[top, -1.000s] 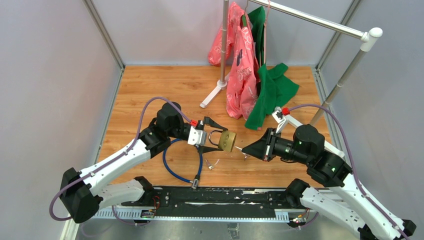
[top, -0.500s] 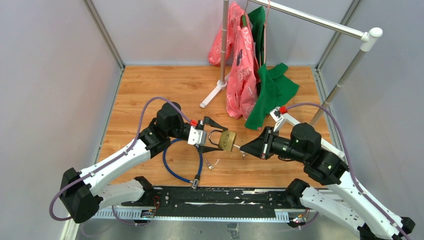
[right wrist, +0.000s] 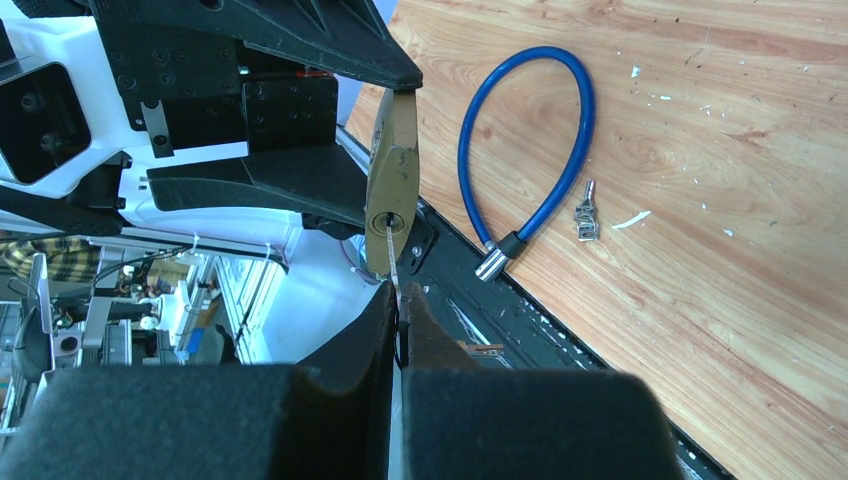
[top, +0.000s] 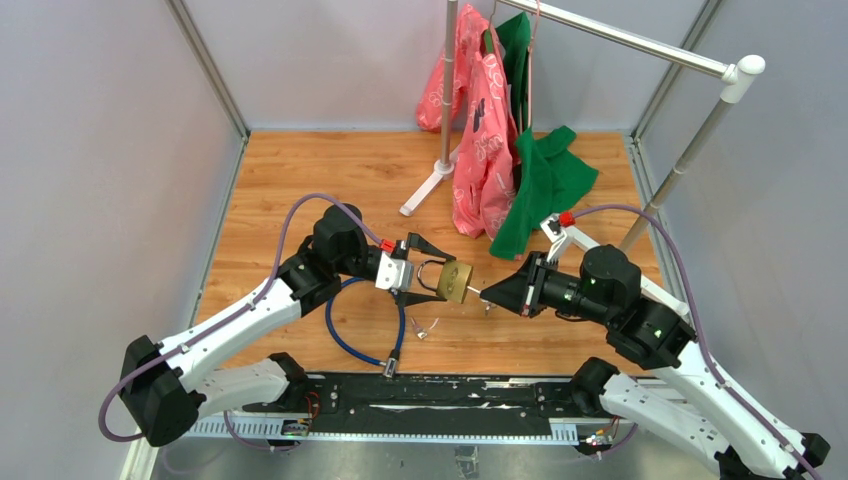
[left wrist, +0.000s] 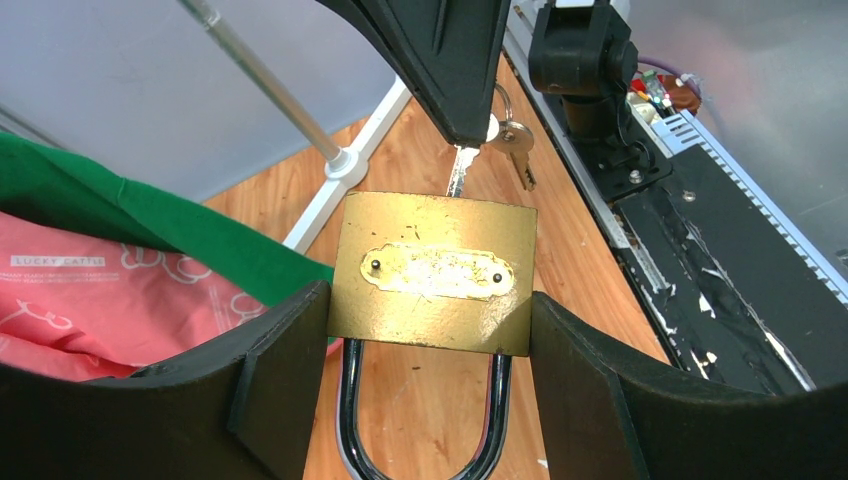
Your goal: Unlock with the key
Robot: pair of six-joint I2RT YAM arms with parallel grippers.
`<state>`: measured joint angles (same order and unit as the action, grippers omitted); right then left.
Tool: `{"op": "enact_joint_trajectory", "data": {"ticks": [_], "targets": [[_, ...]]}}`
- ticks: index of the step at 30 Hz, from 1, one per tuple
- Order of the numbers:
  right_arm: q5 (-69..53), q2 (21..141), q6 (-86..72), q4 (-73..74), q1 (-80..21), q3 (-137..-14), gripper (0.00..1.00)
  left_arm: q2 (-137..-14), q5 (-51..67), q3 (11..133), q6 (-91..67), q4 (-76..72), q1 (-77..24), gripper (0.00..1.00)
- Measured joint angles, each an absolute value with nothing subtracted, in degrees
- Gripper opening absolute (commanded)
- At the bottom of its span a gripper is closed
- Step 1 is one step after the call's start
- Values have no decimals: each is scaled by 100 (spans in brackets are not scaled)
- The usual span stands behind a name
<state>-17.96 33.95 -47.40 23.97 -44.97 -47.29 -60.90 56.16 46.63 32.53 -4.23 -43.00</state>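
Left gripper [left wrist: 430, 335] clamped padlock [left wrist: 432, 270] by its sides, toward tabletop's [top: 330, 170] near edge. Right gripper [right wrist: 400, 305], pinching key [right wrist: 387, 255], lay directly opposite; blade in line with keyhole [right wrist: 385, 220], tip touching.

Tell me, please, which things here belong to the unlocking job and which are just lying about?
Job:
- padlock, held in the left gripper
- key, pinched in the right gripper, at the keyhole

Lying about:
- blue cable lock
- loose keys
- rack
- pink bags
- green cloth
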Motion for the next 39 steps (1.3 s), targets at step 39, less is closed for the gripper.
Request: {"op": "enact_joint_trajectory", "data": {"ticks": [39], "targets": [[-1529,3664,-4687,2475,-4497,-4831,0,-6093,5343,4661,3345,-242,-4331,0]]}}
